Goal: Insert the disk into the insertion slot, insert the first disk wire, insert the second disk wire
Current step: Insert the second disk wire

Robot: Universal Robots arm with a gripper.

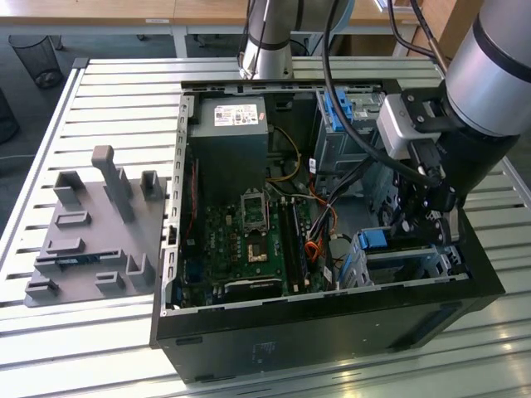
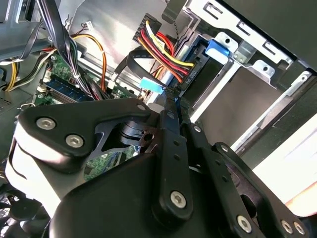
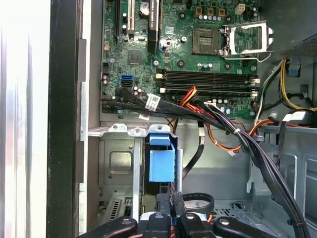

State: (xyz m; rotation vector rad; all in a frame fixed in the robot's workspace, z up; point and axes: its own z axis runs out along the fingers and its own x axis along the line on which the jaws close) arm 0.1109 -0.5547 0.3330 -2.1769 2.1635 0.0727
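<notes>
The disk sits inside the insertion slot (image 1: 436, 264), a low silver cage at the case's front corner on the exterior view's right. Its blue carrier tab (image 1: 373, 240) sticks out toward the motherboard and is seen in both wrist views (image 2: 218, 49) (image 3: 161, 140). A black plug with red, yellow and black wires (image 2: 185, 74) sits against the disk's end. Beside it is a black flat disk wire with a light-blue end (image 2: 151, 85) (image 3: 162, 166). My gripper (image 1: 436, 230) (image 2: 171, 96) (image 3: 173, 210) reaches down at the cage mouth, its fingers pinched together on that light-blue-ended wire.
The motherboard (image 1: 249, 236) fills the case floor, with cable bundles (image 3: 223, 121) crossing between it and the cage. A taller grey cage with a blue tab (image 1: 344, 112) stands behind. A power supply (image 1: 228, 133) is at the back. A grey fixture plate (image 1: 91, 232) lies outside the case.
</notes>
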